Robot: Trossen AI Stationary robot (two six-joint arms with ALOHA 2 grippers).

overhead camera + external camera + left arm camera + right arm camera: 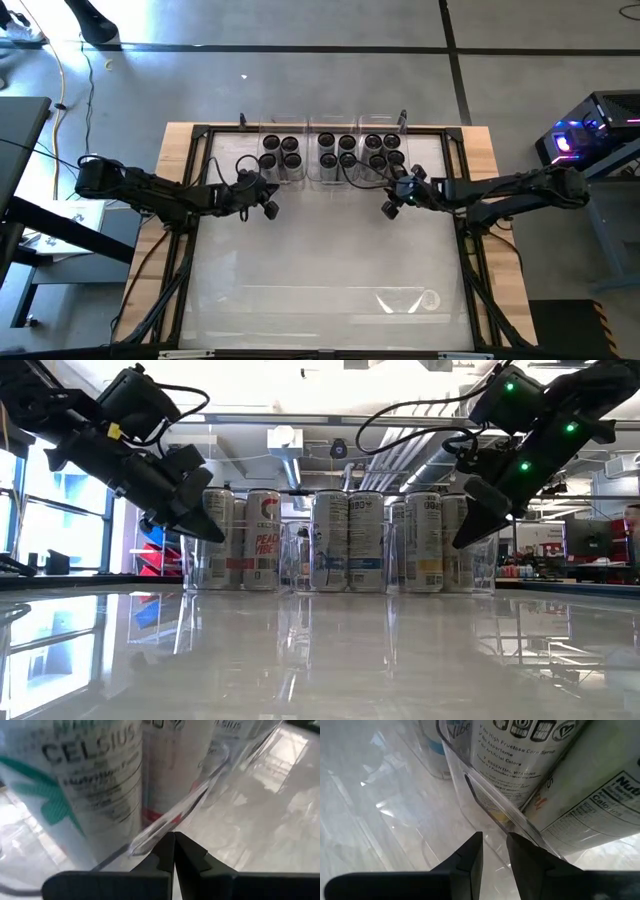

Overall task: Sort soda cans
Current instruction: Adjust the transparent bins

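- Left gripper hangs just in front of the left clear tray, its fingers pressed together on nothing, tips near that tray's front corner.
- Right gripper hangs before the right clear tray, its fingers a narrow gap apart, empty, close to the tray wall.
- Twelve soda cans stand upright in three trays at the table's far edge, four to each.
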